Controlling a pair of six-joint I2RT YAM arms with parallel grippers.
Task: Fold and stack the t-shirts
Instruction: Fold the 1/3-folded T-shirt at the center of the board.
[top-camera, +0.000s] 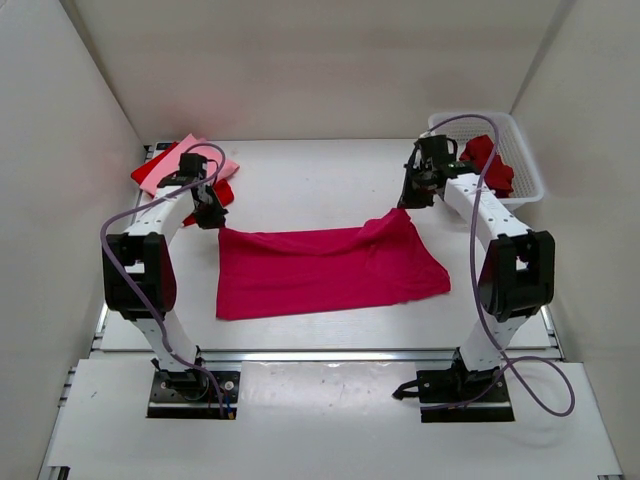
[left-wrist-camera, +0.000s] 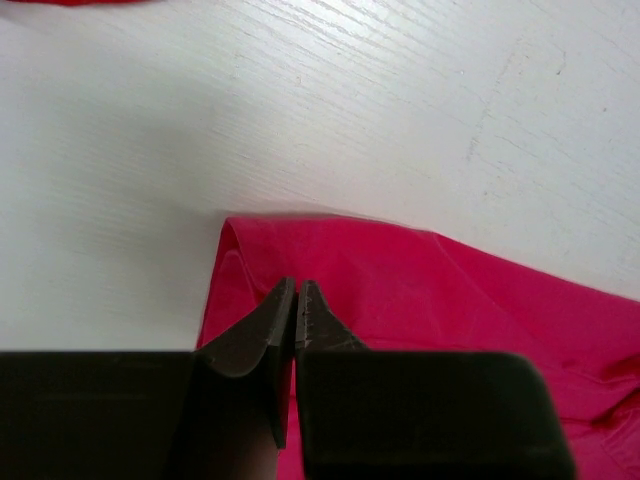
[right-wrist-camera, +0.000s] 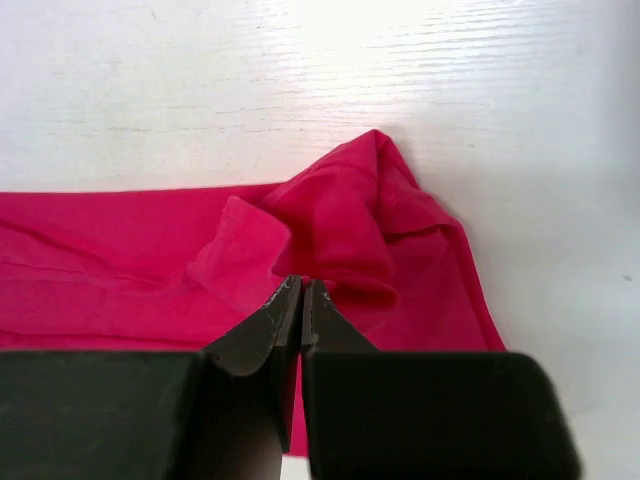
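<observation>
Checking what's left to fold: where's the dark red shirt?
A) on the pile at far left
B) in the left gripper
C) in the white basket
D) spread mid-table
C: the dark red shirt lies crumpled in the white basket at the far right; the magenta shirt is the one spread mid-table.

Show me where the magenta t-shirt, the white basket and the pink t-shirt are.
magenta t-shirt (top-camera: 320, 270), top view, middle of the spread cloth.
white basket (top-camera: 530, 165), top view, its right wall.
pink t-shirt (top-camera: 193, 143), top view, near its far corner.
</observation>
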